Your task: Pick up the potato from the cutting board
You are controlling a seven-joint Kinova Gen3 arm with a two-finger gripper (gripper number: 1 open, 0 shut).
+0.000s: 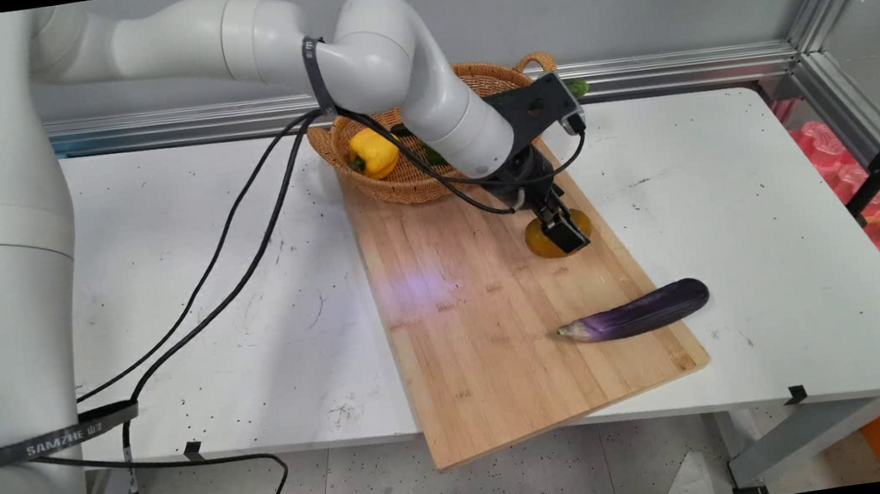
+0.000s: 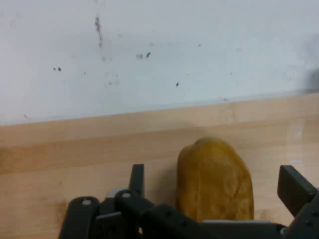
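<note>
I see the end effector (image 1: 564,233) lowered onto the wooden cutting board (image 1: 489,308), its fingers (image 2: 295,186) spread open on either side of a yellow-orange lumpy fruit (image 2: 215,180) that lies on the board between them, not clamped. An eggplant (image 1: 637,312) lies nearer the board's front right edge, and the wicker basket (image 1: 399,189) with a yellow pepper (image 1: 372,153) sits behind on the table (image 1: 783,238).
</note>
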